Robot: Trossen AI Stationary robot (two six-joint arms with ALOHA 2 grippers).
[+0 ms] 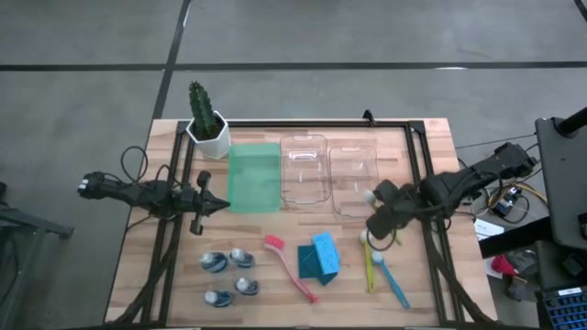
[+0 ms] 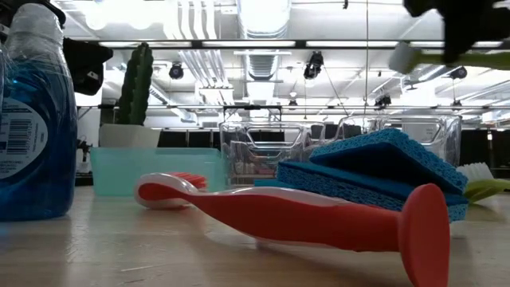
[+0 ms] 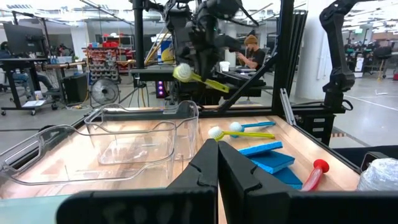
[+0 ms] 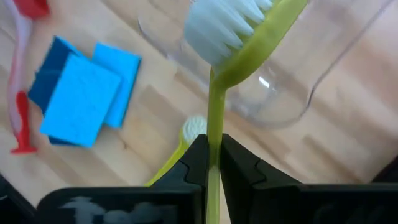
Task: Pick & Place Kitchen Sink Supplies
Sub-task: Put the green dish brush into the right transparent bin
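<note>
Right gripper [image 4: 213, 158]: clamped on a yellow-green brush's [image 4: 242, 50] handle, its head lifted at the right-hand clear tray's [image 1: 354, 174] near edge.
Left gripper [image 3: 217, 165]: fingers together, holding nothing, waiting beside the green tray [image 1: 252, 177].
Done: no supplies visible in any tray.
Left on the surface [image 1: 275, 293]: bottles [image 1: 229, 275], pink brush [image 1: 292, 268], sponges [image 1: 321, 257], two brushes [image 1: 381, 275] just below the right gripper.

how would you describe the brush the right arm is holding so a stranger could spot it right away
Start at the clear tray on the table's right side. At its near corner the right tool is shut on a yellow-green brush with white bristles, lifted above the wood. Unlike the other yellow-green brush and the blue brush lying flat nearby, this one is in the air.
</note>
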